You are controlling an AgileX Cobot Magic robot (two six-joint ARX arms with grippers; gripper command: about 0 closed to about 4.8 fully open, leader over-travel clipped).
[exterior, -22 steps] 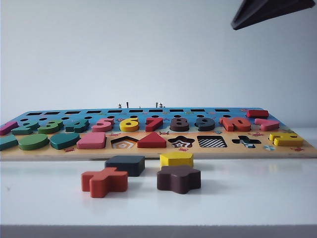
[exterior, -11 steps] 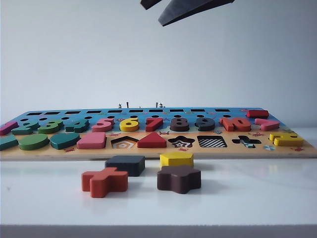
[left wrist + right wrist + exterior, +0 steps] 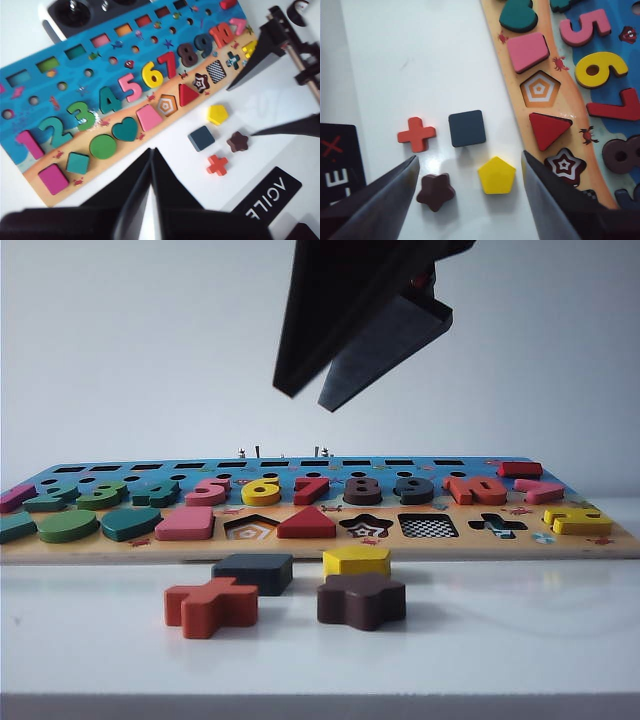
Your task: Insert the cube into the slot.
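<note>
White tabletop (image 3: 520, 640) and a pale wall frame the colourful puzzle board (image 3: 320, 545). Just in front of the board lie four loose blocks: the cube (image 3: 253, 573), a yellow pentagon (image 3: 357, 560), an orange cross (image 3: 211, 605) and a brown star (image 3: 361, 601). The cube lies flat on the table, beside the pentagon and behind the cross, untouched. The slot (image 3: 428, 526), checkered at the bottom, sits empty on the board between the star-shaped and cross-shaped cut-outs. The right gripper (image 3: 470, 200) hangs above the blocks with fingers spread wide and empty; the cube lies just beyond the gap between its tips. The left gripper (image 3: 151, 150) hovers near the board's front edge, fingers pressed together, well apart from the cube (image 3: 201, 138).
</note>
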